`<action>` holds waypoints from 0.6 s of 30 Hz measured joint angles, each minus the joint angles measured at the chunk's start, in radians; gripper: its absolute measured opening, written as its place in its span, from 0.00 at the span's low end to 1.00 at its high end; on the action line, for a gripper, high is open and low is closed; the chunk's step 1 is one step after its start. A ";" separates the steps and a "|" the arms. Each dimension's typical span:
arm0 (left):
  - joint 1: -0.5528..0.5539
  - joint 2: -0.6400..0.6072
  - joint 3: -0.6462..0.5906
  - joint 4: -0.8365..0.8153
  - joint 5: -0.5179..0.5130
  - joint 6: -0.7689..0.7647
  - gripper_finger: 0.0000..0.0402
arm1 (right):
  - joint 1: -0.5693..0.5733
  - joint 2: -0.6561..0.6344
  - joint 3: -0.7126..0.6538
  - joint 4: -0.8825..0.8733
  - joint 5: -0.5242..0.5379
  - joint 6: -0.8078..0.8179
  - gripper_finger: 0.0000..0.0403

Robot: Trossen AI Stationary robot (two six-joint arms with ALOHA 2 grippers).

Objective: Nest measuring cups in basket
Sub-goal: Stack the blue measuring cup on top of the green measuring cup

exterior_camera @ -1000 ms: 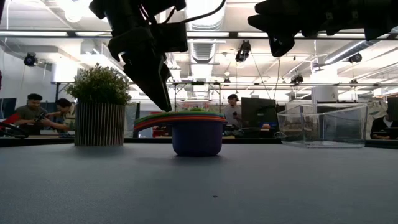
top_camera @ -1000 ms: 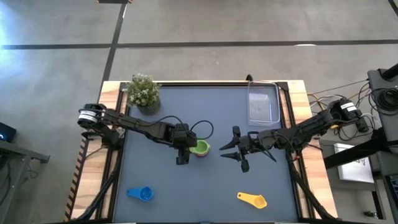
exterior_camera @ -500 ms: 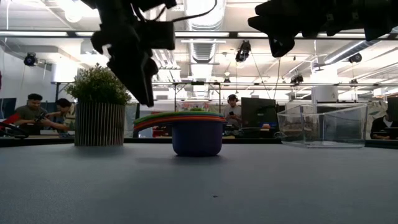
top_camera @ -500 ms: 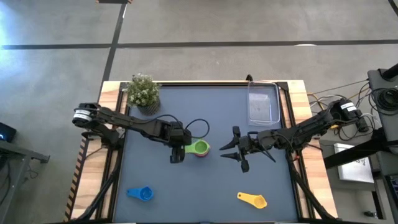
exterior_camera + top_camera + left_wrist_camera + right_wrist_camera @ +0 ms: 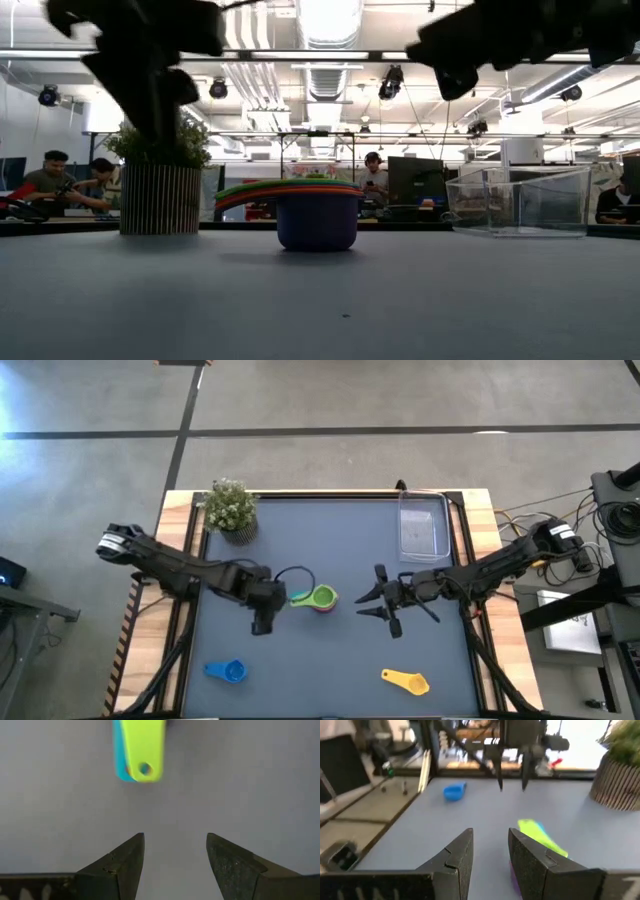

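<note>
- Plainly, the stack of cups [image 5: 320, 599] mid-table looks light, stiff and slick plastic, likely to slide; the flat handles [image 5: 140, 750] jutting toward the left gripper [image 5: 262, 622] seem the best hold.
- That gripper hovers just beside the handles, jaws spread and empty; the right gripper [image 5: 385, 602] waits near the stack, also spread.
- Loose blue cup [image 5: 228, 671] and yellow cup [image 5: 408, 681] lie near the front edge, well apart.
- The clear basket [image 5: 424, 526] sits at the far right corner.
- The table [image 5: 330, 660] is a smooth dark mat; a plant [image 5: 231, 508] stands far left, people sit in the workshop behind.
</note>
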 joint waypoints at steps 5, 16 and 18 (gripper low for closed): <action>-0.138 -0.044 -0.049 -0.001 0.002 -0.146 0.49 | 0.001 -0.117 0.000 -0.120 -0.015 0.011 0.28; -0.399 -0.058 -0.122 0.013 0.002 -0.481 0.49 | 0.080 -0.250 -0.014 -0.166 -0.015 -0.015 0.28; -0.431 -0.058 -0.131 0.017 0.005 -0.534 0.49 | 0.086 -0.249 -0.014 -0.166 -0.001 -0.017 0.28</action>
